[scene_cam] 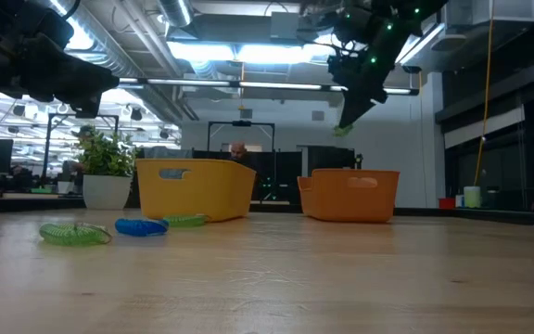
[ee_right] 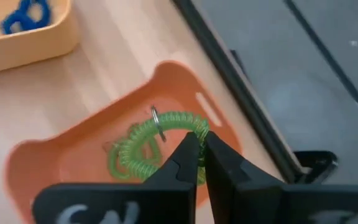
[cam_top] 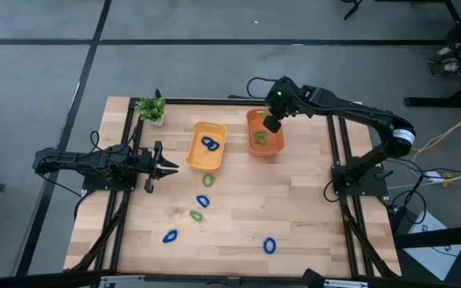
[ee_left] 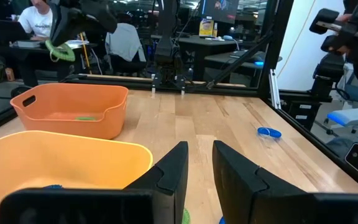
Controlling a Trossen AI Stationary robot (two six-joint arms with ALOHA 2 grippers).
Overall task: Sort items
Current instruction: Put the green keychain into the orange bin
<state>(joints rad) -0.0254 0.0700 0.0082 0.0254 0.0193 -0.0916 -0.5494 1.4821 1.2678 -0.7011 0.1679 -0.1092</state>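
The right tool (ee_right: 199, 163) is clamped on a green coiled ring (ee_right: 143, 146), pinching it at one end so the loop hangs just past the fingertips. In the right wrist view the ring dangles directly above the darker orange bin (ee_right: 27, 162), which fills the lower left of that frame; the low view shows tool and ring held high over that bin, well clear of its rim, toward the upper right of that frame. In the high view this tool sits right of centre in the upper part of the frame.

Step in hand, as judged: delivery of a green ring to its bin, where another green ring (cam_top: 260, 139) already lies. The next move calls for parting the jaws, perhaps after lowering, so the springy coil drops inside, not onto the tabletop (cam_top: 310, 216).

The left tool (cam_top: 169, 167) waits at the left of the high view, jaws slightly apart, empty.

Farther off, the yellow bin (cam_top: 196, 156) holds blue rings (cam_top: 210, 144). Loose green and blue rings lie on the tabletop below the bins.
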